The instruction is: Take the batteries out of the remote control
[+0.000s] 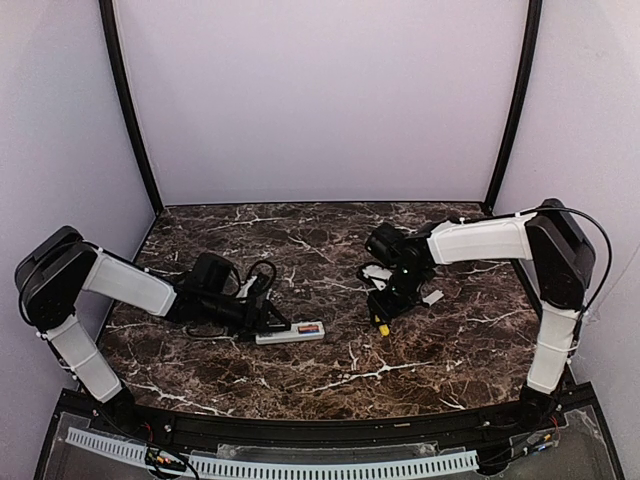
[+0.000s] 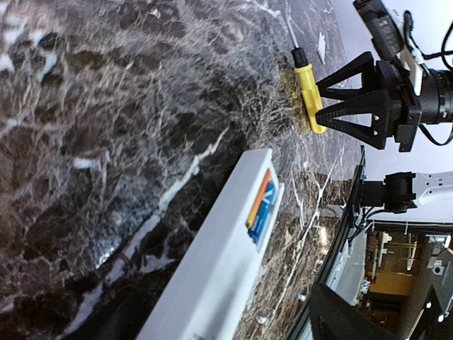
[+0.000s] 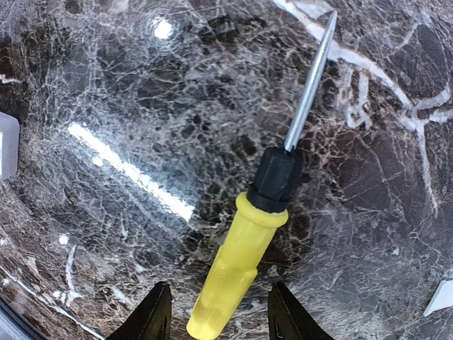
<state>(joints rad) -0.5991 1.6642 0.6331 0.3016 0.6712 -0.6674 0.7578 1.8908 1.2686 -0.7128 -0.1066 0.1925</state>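
Remote (image 2: 212, 269): white bar, nearest item in the left wrist view. Its long axis runs from the bottom edge, left of centre, up to the right of centre, and the near end is cut off by the frame. In the top view the remote (image 1: 283, 337) lies on the worktop (image 1: 330, 240) in the lower middle. Its axis is nearly left-to-right and rises slightly toward the right. The battery bay is at the right end, uncovered and facing up.

Batteries (image 2: 260, 205): seated in the bay, blue with an orange-red part, lengthwise along the remote's axis. In the top view the batteries (image 1: 310, 328) show as a small coloured patch near the bar's right end.

Left gripper (image 1: 272, 322): at the left end of the remote, low over the worktop. Its jaws are open, not clamped on the bar.

Right gripper (image 3: 221, 312): jaws apart, one finger (image 3: 157, 315) on each side of the screwdriver's handle, with worktop visible between each finger and the handle. In the top view it sits right of centre (image 1: 385, 312), well apart from the remote. In the left wrist view it is at the upper right (image 2: 333, 99).

Screwdriver (image 3: 233, 276): yellow handle, black collar, bare metal shaft. It lies flat, with the handle at lower centre and the tip toward the upper right of the right wrist view. It is also seen at (image 1: 383, 326) and (image 2: 309, 92).

Lid piece (image 1: 432, 297): small, flat, white, just right of the right gripper.
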